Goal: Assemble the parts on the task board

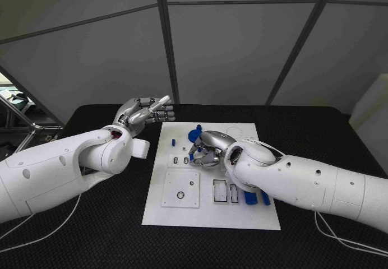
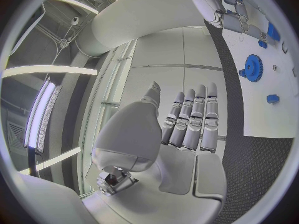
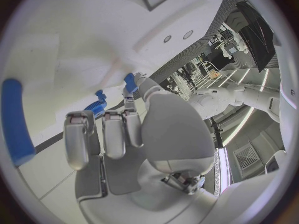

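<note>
Right hand (image 1: 208, 150) pinches a blue part (image 1: 192, 159) mid-board; seat it squarely. Left hand (image 1: 144, 114) hovers, fingers apart, empty.

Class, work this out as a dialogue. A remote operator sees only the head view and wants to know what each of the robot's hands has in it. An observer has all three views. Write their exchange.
Operator: The left hand is raised beside the task board. Is anything in its palm?
Observer: No. In the left wrist view the palm is bare and the fingers lie straight, side by side.
Operator: The right hand hides what is under it. Does it hold a part?
Observer: In the right wrist view a small blue piece sits at one fingertip, with the blue gear just beyond the fingers. The piece is pinched.
</note>
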Action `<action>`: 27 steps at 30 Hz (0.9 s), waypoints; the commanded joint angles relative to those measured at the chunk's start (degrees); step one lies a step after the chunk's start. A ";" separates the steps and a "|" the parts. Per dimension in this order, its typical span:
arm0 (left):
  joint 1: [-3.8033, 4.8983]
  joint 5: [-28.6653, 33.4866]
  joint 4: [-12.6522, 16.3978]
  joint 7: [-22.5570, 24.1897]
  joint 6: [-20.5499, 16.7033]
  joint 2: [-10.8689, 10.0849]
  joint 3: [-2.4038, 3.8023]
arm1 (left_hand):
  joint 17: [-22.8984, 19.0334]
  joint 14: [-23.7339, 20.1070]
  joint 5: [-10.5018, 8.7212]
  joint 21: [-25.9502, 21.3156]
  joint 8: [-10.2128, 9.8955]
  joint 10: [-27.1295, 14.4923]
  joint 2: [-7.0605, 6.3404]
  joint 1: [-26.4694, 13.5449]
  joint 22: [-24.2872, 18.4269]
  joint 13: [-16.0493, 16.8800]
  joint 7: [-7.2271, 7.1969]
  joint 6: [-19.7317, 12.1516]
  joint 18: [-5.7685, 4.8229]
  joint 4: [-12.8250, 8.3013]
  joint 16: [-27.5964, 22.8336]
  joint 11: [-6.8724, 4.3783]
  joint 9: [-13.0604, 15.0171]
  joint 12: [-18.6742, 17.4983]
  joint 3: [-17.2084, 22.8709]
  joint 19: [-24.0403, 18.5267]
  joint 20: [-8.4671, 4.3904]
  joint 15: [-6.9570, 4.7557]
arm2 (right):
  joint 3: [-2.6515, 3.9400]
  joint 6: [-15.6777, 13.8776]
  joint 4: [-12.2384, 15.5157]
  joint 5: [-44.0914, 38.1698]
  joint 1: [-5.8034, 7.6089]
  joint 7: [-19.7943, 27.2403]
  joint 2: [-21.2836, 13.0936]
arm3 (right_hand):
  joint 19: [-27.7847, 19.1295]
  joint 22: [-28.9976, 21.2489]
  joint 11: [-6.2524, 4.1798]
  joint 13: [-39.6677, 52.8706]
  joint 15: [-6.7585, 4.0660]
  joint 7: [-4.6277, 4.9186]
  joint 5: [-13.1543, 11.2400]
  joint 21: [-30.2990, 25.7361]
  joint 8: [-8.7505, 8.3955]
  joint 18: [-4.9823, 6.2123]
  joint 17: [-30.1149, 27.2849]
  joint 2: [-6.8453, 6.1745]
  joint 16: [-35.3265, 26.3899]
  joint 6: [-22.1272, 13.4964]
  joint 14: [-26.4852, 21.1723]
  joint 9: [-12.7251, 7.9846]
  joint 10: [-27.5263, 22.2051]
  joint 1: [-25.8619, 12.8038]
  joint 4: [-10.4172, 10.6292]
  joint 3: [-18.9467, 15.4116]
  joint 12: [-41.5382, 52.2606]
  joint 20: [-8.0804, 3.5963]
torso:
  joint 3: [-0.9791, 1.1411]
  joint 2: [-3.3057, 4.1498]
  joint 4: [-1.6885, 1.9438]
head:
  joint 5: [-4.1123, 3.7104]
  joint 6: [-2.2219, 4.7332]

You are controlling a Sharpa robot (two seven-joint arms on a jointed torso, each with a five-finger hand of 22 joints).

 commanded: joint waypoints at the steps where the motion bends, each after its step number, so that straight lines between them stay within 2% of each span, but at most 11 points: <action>1: 0.09 -0.22 -0.02 0.05 0.75 0.09 0.06 | -0.08 -0.35 0.34 -0.12 -0.33 0.42 0.35 0.01 -0.06 -0.06 0.31 0.39 -1.62 -0.38 -0.35 0.05 -0.07 -0.22 0.02 0.34 0.13 0.24 | -0.06 0.76 -0.22 -1.07 0.02 -0.38 0.21 | 6.03 15.10 -0.23 6.85 -0.33 0.04 0.34 0.19 0.38 -0.86 5.00 0.02 -0.19 0.46 3.92 0.06 1.70 -0.38 -0.39 -0.03 -0.21 -0.29 | -0.05 -0.03 0.02 | -0.01 -0.09; 27: 0.09 -0.22 -0.20 -0.10 0.89 0.18 0.06 | -0.08 -0.35 0.34 -0.14 -0.38 0.43 0.37 -0.06 -0.10 -0.05 0.32 0.40 -1.63 -0.42 -0.44 0.05 -0.09 -0.28 -0.06 0.32 0.14 0.25 | -0.10 3.95 -0.87 -1.83 -0.07 -1.52 0.76 | 6.03 15.10 -0.10 6.67 -0.24 0.20 0.21 0.19 0.01 -0.86 4.68 -0.48 -0.37 0.09 3.85 -0.03 1.57 -1.46 -0.54 -0.36 -0.43 -0.24 | 0.00 -0.03 0.01 | 0.23 -0.50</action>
